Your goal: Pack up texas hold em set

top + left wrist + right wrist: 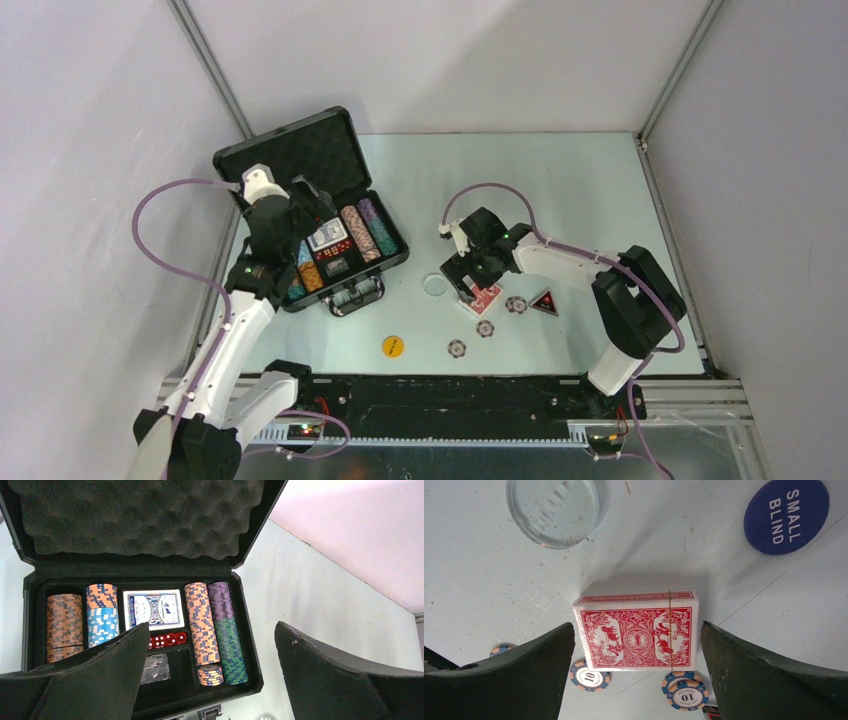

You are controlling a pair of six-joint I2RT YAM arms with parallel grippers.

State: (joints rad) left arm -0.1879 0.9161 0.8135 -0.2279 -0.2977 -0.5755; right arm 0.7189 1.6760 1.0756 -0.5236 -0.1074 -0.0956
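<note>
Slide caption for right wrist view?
Right jaws open over the red card deck, clear disc and blue SMALL BLIND disc beyond.

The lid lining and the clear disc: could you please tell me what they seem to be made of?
The lid lining looks like soft dark foam, matte, with egg-crate dimples. The clear disc is probably acrylic or similar hard plastic: glossy, see-through, with faint moulded lettering and fine scratches.

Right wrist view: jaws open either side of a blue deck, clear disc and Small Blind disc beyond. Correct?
No: the deck is red, not blue, per the right wrist view. Open jaws, clear disc and Small Blind disc beyond all hold.
</note>
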